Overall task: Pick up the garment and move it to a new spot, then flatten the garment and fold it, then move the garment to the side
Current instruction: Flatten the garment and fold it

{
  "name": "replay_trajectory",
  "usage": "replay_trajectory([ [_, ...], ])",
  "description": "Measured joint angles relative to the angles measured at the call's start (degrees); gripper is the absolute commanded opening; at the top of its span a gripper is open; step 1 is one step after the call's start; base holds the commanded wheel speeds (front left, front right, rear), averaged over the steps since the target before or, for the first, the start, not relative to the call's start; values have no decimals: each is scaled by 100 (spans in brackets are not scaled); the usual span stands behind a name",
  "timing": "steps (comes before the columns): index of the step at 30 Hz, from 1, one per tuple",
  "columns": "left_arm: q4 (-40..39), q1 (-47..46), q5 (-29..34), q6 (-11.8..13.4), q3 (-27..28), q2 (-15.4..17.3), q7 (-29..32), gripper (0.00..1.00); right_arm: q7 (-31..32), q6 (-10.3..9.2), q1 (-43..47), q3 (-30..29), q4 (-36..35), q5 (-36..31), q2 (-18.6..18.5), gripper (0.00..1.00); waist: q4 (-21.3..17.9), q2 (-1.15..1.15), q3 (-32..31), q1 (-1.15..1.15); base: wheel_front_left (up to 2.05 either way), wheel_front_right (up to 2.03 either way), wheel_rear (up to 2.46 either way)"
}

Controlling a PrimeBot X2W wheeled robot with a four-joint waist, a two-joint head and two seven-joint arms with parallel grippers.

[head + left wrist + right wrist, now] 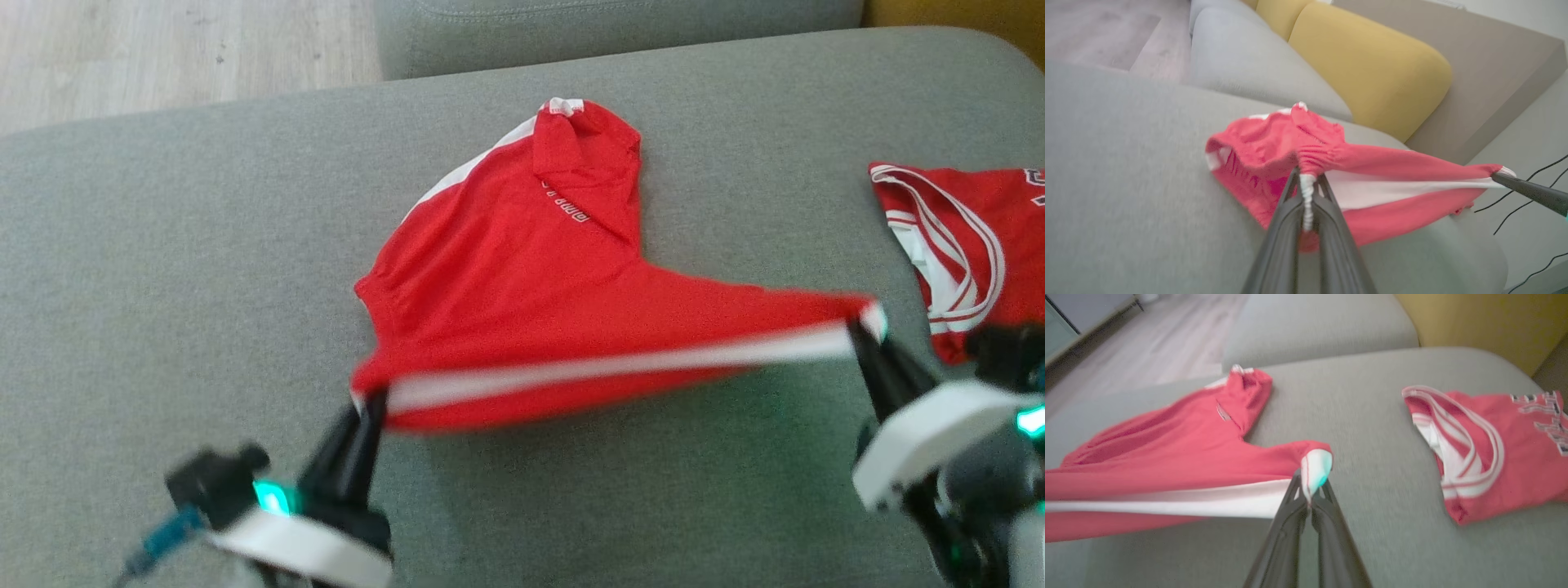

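Our left gripper (369, 406) is clamped on one end of the red fabric garment with a white side stripe (522, 278), our right gripper (859, 331) on the other. The striped edge stretches taut between them above the grey upholstered sofa cushion (163, 245), where the rest lies. A red-and-white jersey (963, 237) lies nearby.

The left gripper (369, 408) is observed at the lower left, its dark fingers angled upward and clamped on one end of the garment (522, 278) at its striped edge. The right gripper (859, 333) is observed at the lower right, well apart, its fingers likewise pinched on the opposite end.
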Motion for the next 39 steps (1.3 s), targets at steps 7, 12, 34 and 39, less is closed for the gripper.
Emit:
replay_trajectory([
  [7,-413,-1522,-40,-159,358,196,500,0,-662,-1,-1540,294,-67,-113,-96,0,7,0,-178,0,0,0,0],
  [12,-508,-2758,-66,-318,453,327,1151,0,-689,-2,-2342,480,-118,-77,-303,0,19,0,-308,0,0,0,0],
  [34,1073,-5326,57,-342,645,3,1638,0,-1762,-2,-5647,923,1840,254,-316,0,-221,0,908,2,0,0,0],
  [39,1780,-6374,715,-550,710,-23,831,0,-3026,-2,-6809,1000,2887,198,-321,0,-352,0,1465,3,0,0,0],
])
